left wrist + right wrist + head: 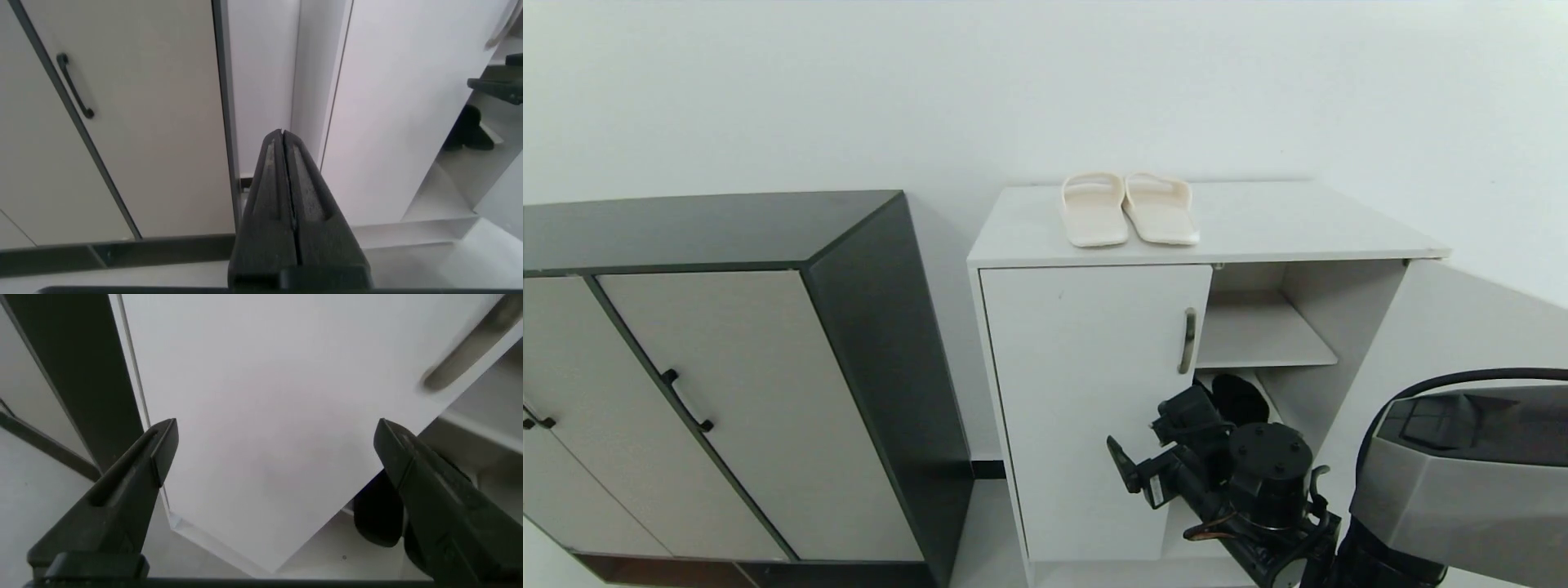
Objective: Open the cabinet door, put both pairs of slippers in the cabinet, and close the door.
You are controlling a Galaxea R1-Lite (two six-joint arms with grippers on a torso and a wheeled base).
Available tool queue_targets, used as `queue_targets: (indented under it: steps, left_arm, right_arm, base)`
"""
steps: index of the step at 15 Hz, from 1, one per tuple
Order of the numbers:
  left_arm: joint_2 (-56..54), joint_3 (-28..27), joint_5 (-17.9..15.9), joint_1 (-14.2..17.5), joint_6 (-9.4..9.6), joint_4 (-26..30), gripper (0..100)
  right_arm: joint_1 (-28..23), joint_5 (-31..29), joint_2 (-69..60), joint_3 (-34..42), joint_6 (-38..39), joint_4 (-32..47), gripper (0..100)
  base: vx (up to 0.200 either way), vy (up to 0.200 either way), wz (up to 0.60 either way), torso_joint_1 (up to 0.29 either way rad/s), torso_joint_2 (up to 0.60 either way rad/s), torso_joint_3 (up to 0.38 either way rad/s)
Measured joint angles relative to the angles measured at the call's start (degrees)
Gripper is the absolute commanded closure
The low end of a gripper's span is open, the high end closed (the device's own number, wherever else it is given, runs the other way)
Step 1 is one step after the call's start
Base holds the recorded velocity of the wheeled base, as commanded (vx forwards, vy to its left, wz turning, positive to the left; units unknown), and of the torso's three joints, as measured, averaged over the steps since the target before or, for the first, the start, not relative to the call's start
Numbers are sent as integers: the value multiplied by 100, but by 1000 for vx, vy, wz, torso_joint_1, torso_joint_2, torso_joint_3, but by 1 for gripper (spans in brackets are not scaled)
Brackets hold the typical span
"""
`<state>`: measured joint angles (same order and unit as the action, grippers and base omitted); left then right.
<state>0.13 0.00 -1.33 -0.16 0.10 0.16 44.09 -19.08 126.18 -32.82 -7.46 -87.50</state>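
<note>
A white cabinet (1094, 408) stands with its left door shut and its right half open, showing shelves. A cream pair of slippers (1127, 208) lies on the cabinet top. A black pair of slippers (1240, 396) sits on the lower shelf inside, also visible as the black slippers (380, 510) past the door's edge and the black slippers (470, 131). My right gripper (1150, 445) is open and holds nothing, close in front of the shut left door, below its handle (1188, 340). My left gripper (284, 204) is shut on nothing, low down, facing the gap between the two cabinets.
A dark cabinet (849, 343) with pale doors and black handles stands left of the white one, with a narrow gap between them. A plain white wall is behind both. A pale panel (1462, 327) rises right of the open compartment.
</note>
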Motion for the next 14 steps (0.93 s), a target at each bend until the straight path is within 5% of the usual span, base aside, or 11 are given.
queue_targets:
  steps: [14]
  left_arm:
    - [0,0,-4,-2,0,2,100]
  right_arm:
    - [-13,80,77,-28,13,-9,0]
  base:
    - [0,0,0,219,-535,-315]
